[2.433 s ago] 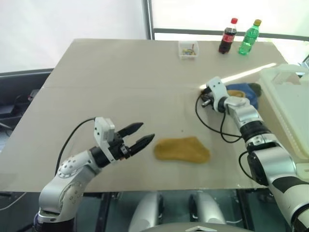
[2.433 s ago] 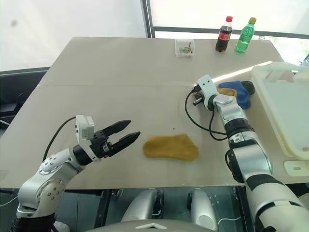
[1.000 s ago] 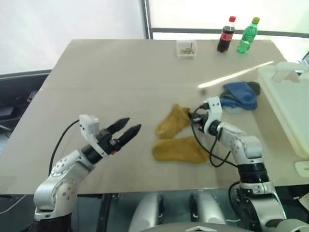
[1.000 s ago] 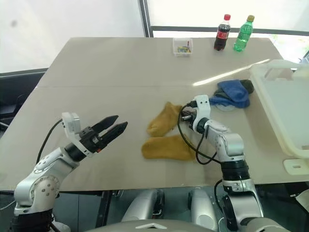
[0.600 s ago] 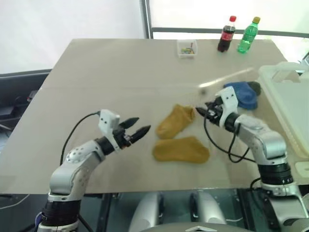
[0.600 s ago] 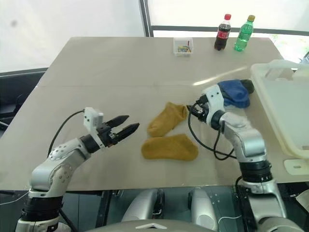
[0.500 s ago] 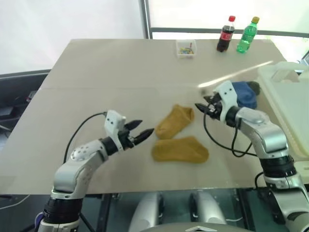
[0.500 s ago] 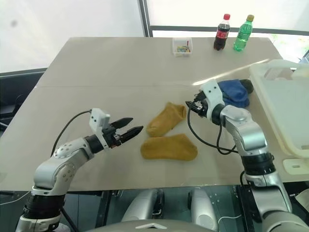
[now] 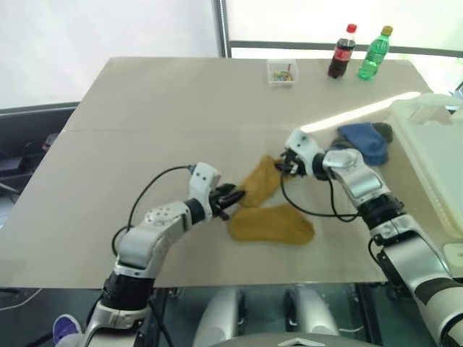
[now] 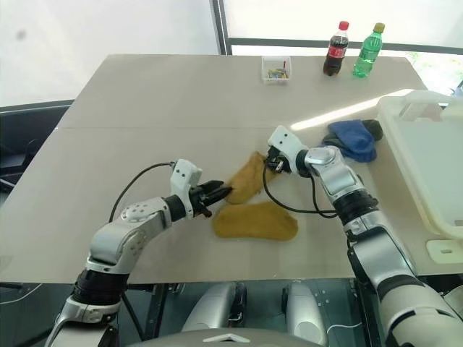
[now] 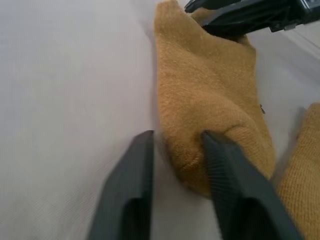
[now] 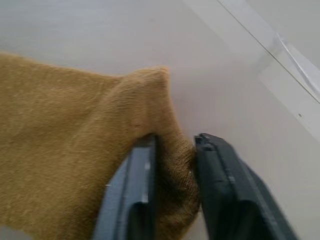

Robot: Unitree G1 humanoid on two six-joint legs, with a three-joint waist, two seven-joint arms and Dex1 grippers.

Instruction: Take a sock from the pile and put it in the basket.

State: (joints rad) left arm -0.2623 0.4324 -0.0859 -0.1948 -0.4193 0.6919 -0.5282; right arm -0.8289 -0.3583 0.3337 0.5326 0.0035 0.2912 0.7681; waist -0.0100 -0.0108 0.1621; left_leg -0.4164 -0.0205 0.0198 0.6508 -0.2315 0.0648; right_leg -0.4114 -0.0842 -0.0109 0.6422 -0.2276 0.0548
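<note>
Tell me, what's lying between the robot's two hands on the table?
One mustard-yellow sock stretches between them in the left eye view: the left gripper is closing on one end, the right gripper the other.

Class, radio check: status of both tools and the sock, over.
Left tool and right tool both closing on the same mustard sock, opposite ends. Basket right, path clear.

A beige tabletop [image 9: 159,101] is carrying everything here, with a bright streak of sunlight [image 9: 362,112] lying across its far right part. Along the far edge a small clear box [image 9: 281,73] of coloured bits is sitting, and well to its right two bottles are standing upright just beside each other — a dark cola bottle [image 9: 341,53] with a red cap and a green bottle [image 9: 372,54] with a yellow cap. Beyond the tabletop a pale wall and a dark window frame [image 9: 223,29] are showing.
</note>
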